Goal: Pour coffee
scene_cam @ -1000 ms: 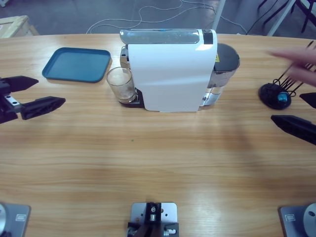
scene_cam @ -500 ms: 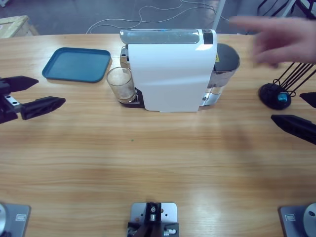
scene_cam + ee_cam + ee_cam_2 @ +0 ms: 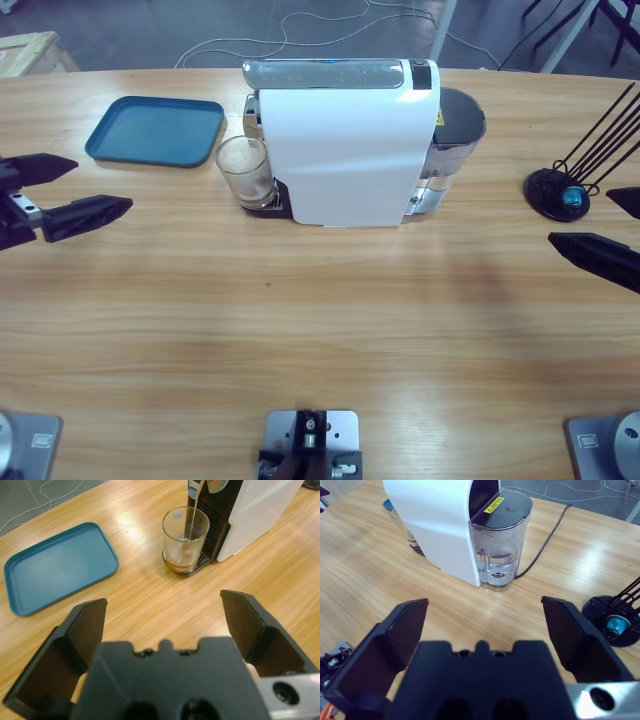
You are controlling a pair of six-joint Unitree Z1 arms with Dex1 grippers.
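The surface [image 3: 320,330] is pale grained wood with a soft sheen. The machine [image 3: 345,150] has a glossy white plastic shell, a shiny metal-looking top and a clear tank [image 3: 497,555]. The glass [image 3: 185,537] is clear; the tray [image 3: 57,567] smooth, matt teal.

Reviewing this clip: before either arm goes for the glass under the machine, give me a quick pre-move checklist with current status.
1. Left gripper open, holding nothing: ok.
2. Right gripper open, holding nothing: ok.
3. Glass upright on the drip tray of the white machine: ok.
4. Coffee finished dispensing: not ok, a stream is entering the glass.
5. Table between left gripper and glass unobstructed: ok.
6. Teal tray free for set-down: ok.
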